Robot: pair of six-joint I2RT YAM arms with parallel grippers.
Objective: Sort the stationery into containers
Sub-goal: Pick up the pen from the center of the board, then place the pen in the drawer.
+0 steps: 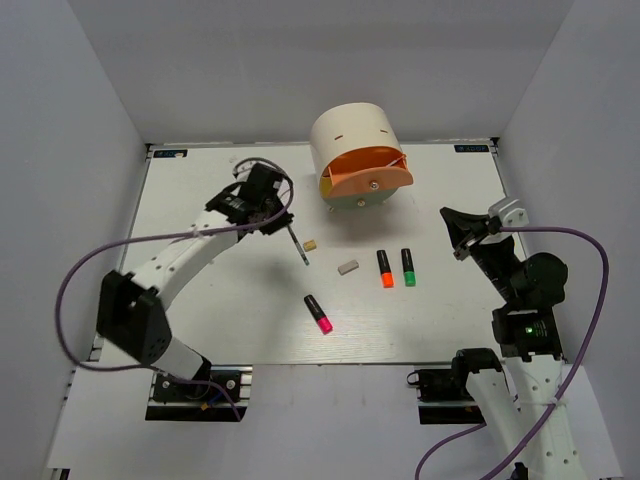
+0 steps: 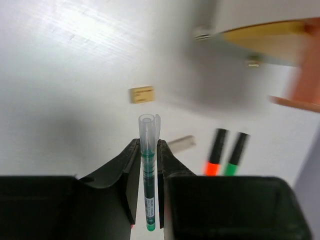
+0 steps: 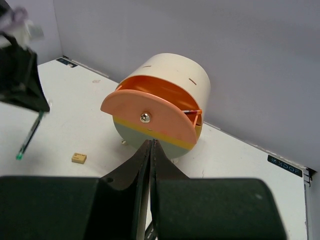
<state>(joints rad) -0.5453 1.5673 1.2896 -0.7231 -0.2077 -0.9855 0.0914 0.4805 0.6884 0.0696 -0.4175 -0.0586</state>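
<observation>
Left gripper (image 2: 148,144): jaws closed onto a pen (image 2: 148,175), which is gripped partway along its barrel. The pen sits at an angle across the fingers, green end down. Barrel: thin, clear plastic tube with green ink inside, open-looking clear end nearer the wrist. In the top view the pen slants down toward the table (image 1: 200,320); contact of its tip with the surface cannot be told.

Near the pen a tan eraser (image 2: 141,94) is seen: a small flat block lying on the table, apart from the pen. To its right a grey eraser (image 1: 348,267) lies, a pale oblong. Further right, two short black highlighters lie side by side, near each other but apart: orange tip (image 1: 385,268) and green tip (image 1: 408,267). A pink-tipped highlighter (image 1: 318,313) lies alone, nearer the arm bases.

Right gripper (image 3: 151,146): black fingers pressed together, nothing held. It is raised off the table and pointed at the organiser (image 1: 350,135), well apart from it.

Organiser: smooth cream half-cylinder shell at the far table edge. The salmon top drawer (image 3: 150,120) stands partway out, with a small metal knob (image 3: 145,117). Yellow and grey-green fronts are seen below it.
</observation>
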